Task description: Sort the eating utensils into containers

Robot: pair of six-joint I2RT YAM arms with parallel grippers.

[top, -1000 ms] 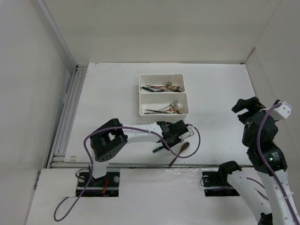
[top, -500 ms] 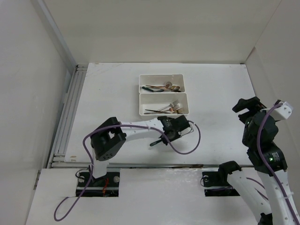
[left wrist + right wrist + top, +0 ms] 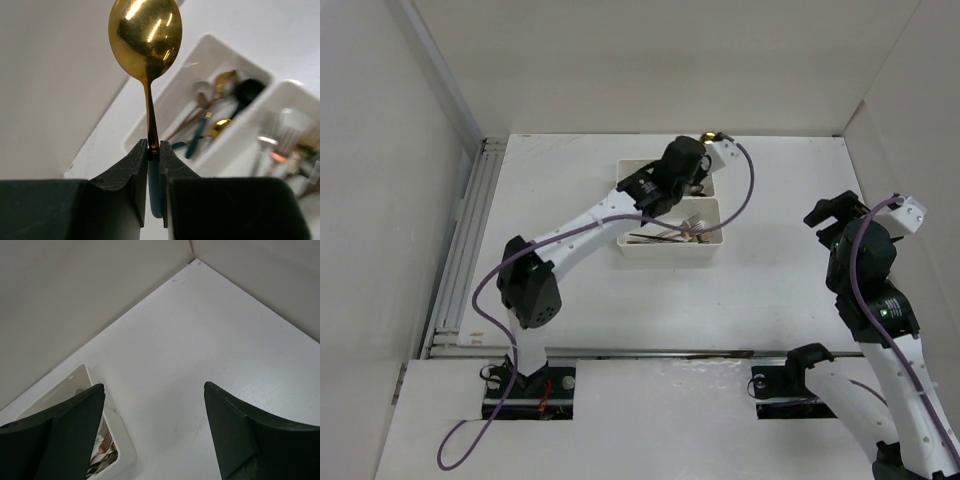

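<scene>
Currently I have the left claw (image 3: 154, 149) clamped shut on a gold spoon (image 3: 145, 35). It pinches the thin stem just where the dark green handle begins, so the bowl stands straight out beyond the fingertips. In the overhead view the claw hangs above the far bin (image 3: 628, 168), which holds other spoons (image 3: 220, 97). The near bin (image 3: 660, 248), touching it on the near side, holds forks (image 3: 692, 225). I judge the position deliberate: like goes with like. Holding the spoon low on the stem leaves its whole length free to drop lengthwise into the bin. Release is not yet done. The right claw (image 3: 152, 410) stands wide open with nothing in it, well apart on the right, presumably parked clear of the working side.
</scene>
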